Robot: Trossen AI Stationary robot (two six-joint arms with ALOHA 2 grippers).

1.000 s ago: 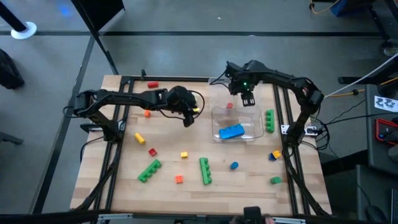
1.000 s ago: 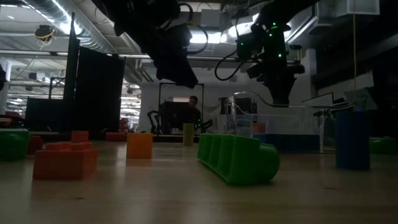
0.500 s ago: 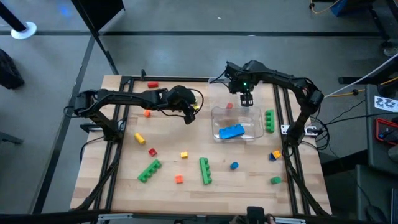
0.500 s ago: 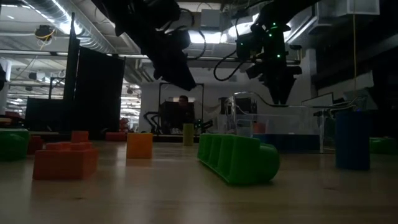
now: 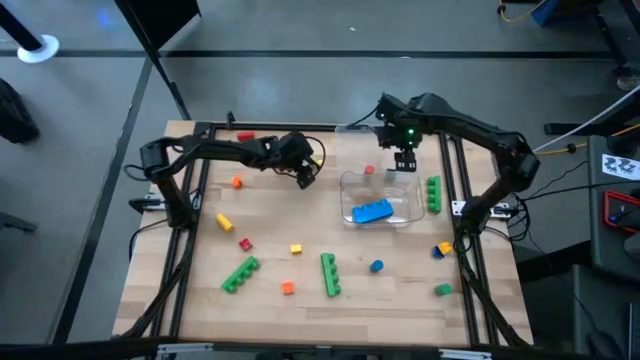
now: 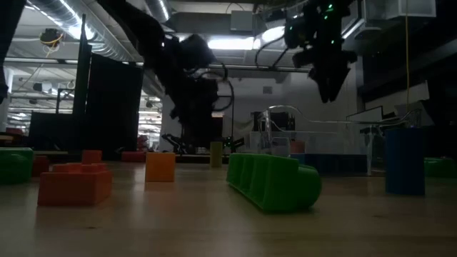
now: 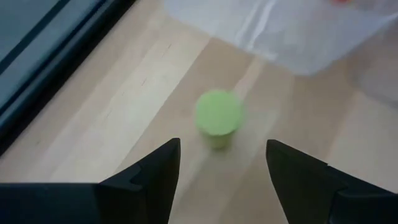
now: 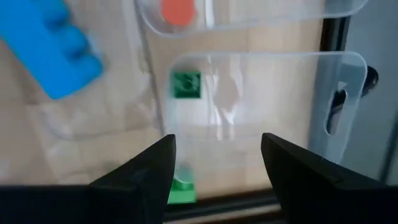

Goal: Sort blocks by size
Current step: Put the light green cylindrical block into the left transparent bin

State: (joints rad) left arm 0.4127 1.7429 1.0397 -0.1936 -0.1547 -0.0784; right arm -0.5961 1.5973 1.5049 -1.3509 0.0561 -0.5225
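Roughly a third of the way through, by my read. I've got the clear tray (image 5: 409, 213) right of table centre holding a blue brick (image 5: 372, 211); a small red piece (image 5: 369, 170) and, per the right wrist view, a small green square block (image 8: 186, 85) are in separate clear bins behind it.

Right gripper (image 5: 405, 159) is up in the air over the tray's far edge, jaws spread wide, nothing between them. Left gripper (image 5: 306, 177) sits near the far-middle of the table, also spread wide and empty; my left wrist view shows a pale green cylinder (image 7: 217, 116) standing on the wood just ahead of its fingers (image 7: 157, 171), not touching, close beside the tray's corner.

Left loose on the table:
- two long green bars (image 5: 329, 274) and (image 5: 239, 273) near the front
- a third green bar (image 5: 433, 194) just right of the tray
- yellow cube (image 5: 296, 249), yellow cylinder (image 5: 224, 222)
- red (image 5: 245, 244), orange (image 5: 288, 288), orange (image 5: 236, 182), red (image 5: 246, 136) small ones
- blue cylinder (image 5: 376, 266), a blue-and-orange piece (image 5: 443, 249), small green (image 5: 442, 290) at front right

So most blocks look unsorted. None of the big bars has been grouped.
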